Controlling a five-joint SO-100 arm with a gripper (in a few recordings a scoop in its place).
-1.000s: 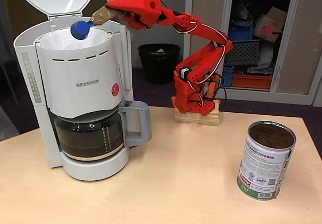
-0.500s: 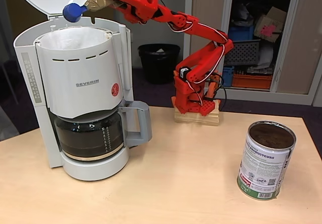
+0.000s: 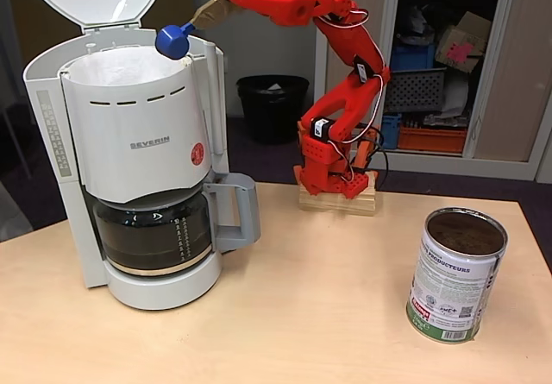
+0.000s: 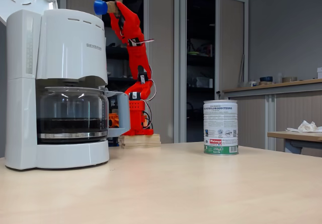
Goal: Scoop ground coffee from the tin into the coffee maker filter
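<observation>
One cam high front, other low side; both share tin (image 3: 456, 274).

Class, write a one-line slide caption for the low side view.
Red arm holds blue scoop above the coffee maker filter; tin stands apart on table.

Red arm (image 3: 345, 65) reaches high, claw (image 3: 226, 0) clamped, roughly level.

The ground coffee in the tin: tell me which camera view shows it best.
A fixed view from above the table: it looks into the open tin, so the ground coffee shows as a dark brown surface below the rim. The other fixed view, level with the table, sees the tin side-on, label and wall, with the contents hidden.
</observation>
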